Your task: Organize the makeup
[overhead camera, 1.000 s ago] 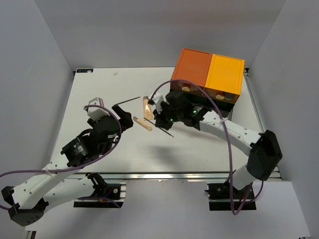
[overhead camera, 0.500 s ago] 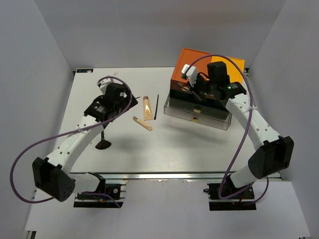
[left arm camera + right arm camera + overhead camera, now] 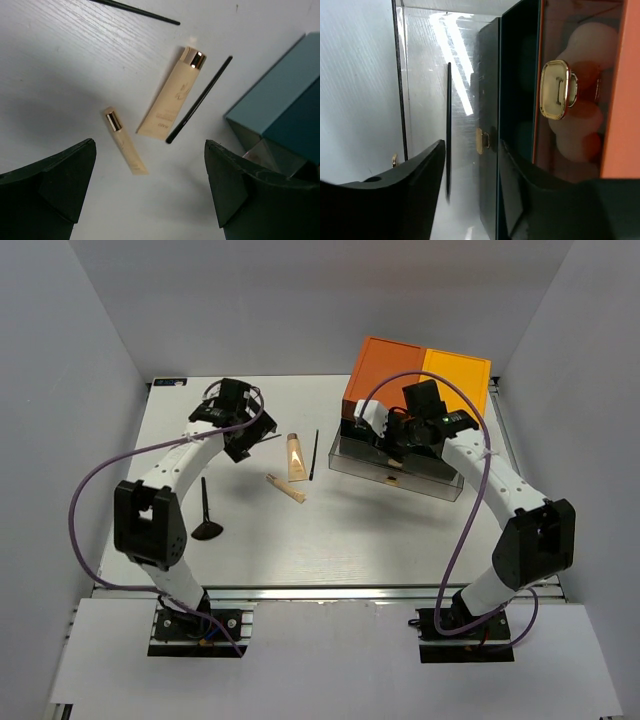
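Left arm (image 3: 180, 460) swung back | left jaws spread near beige tube (image 3: 170, 102) | right jaws spread at drawer (image 3: 430, 483)

Black pencil (image 3: 140, 12): upper end cut off at 11 o'clock. Drawer box (image 3: 280, 95): cropped at 3 o'clock. Sponges (image 3: 592, 40): blurred behind tinted drawer front.

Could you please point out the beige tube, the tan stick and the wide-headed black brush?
beige tube (image 3: 171, 97), left wrist view, middle of its body.
tan stick (image 3: 128, 150), left wrist view, tan body below the gold band.
black brush (image 3: 205, 502), top external view, middle of its handle.
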